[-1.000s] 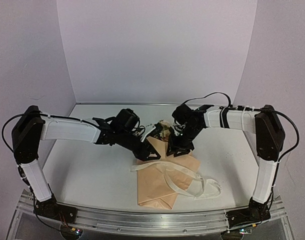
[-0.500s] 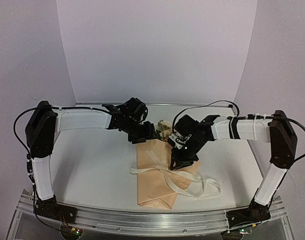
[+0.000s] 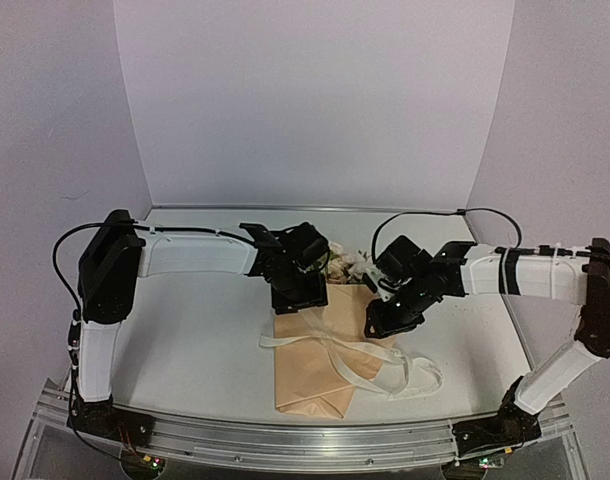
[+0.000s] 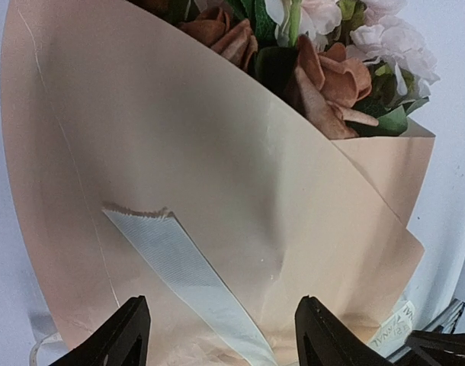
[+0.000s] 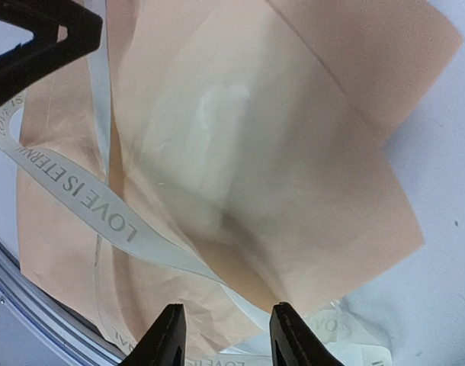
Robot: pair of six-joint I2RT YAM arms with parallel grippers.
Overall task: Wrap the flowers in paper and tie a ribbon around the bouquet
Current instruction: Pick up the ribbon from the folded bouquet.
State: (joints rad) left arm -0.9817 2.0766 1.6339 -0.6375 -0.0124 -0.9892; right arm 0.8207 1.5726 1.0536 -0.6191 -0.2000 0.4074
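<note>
Bouquet (image 3: 320,350) lies flat mid-table (image 3: 185,330), flowers (image 3: 353,266) pointing away from the bases. My read is that this puts the narrow part of the cone where you can reach it from both sides. The paper (image 4: 179,137) is folded around the stems. The ribbon (image 5: 72,187) is only draped over it, not tied: one cut end rests on the wrap and a slack loop lies off to the right. That looks laid out so each end can be picked up separately. Left gripper (image 3: 301,298) has its jaws apart with nothing between them, hanging over the upper left of the cone just below the heads. Its elbow is high at the left and the forearm runs across to centre, wrist tipped down. Right gripper (image 3: 382,322) has its jaws part-way apart and nothing clamped that I can see, sitting at the paper's right edge. Its elbow is far out right, the forearm comes in leftward, and the wrist is angled down at the ribbon crossing.
</note>
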